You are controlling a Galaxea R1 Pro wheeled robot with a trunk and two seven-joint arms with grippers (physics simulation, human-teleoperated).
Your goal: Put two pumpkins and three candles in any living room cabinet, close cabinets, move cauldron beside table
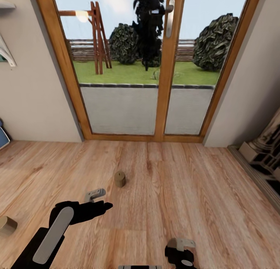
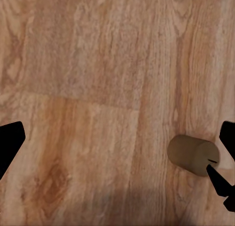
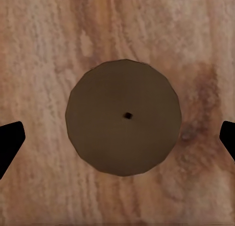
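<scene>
A candle point(image 1: 119, 179) stands upright on the wood floor point(image 1: 186, 191) at frame centre, just beyond the left gripper point(image 1: 95, 194), whose jaws are spread. The right gripper point(image 1: 182, 248), jaws also apart and empty, hangs directly over another candle point(image 3: 123, 116).

Surface: wood-plank floor point(image 1: 175, 191), light brown, running from the near edge to the glazed doors at the far side.
Centre: one tan candle point(image 1: 119, 179) stands upright on the floor, roughly mid-way, slightly left of centre.
Near left: a second candle point(image 1: 7, 225) sits on the floor at the left edge, partly cut off.
Right wrist view: a candle point(image 3: 123, 116) seen end-on, standing on the planks.
Left wrist view: a candle point(image 2: 192, 155) on the floor.
</scene>
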